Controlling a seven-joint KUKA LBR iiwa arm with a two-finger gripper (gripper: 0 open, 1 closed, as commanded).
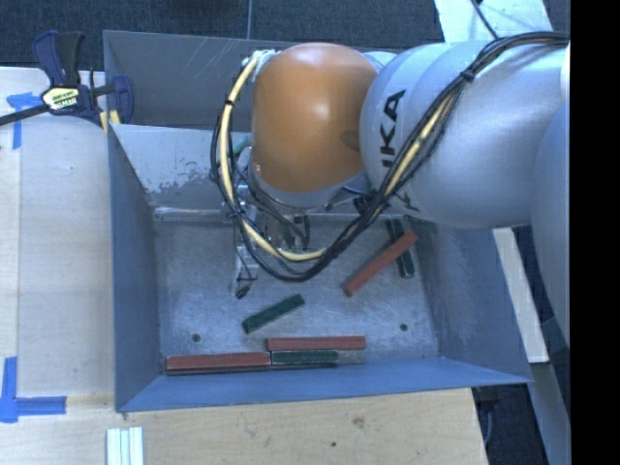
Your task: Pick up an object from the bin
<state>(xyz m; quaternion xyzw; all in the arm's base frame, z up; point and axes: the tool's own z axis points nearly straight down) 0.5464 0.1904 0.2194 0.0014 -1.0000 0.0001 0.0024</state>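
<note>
The gripper [246, 274] hangs low beneath the arm's orange cover, close to the floor of the bin [131, 289]; whether it is spread or pressed together cannot be told. Nearest lies a short dark green bar [272, 313], untouched. A tilted brown stick [380, 264] lies further right. By my judgement, the grasp and the lift remain to be done.

Bare floor [189, 289] left, sticks [218, 361] along front
</note>
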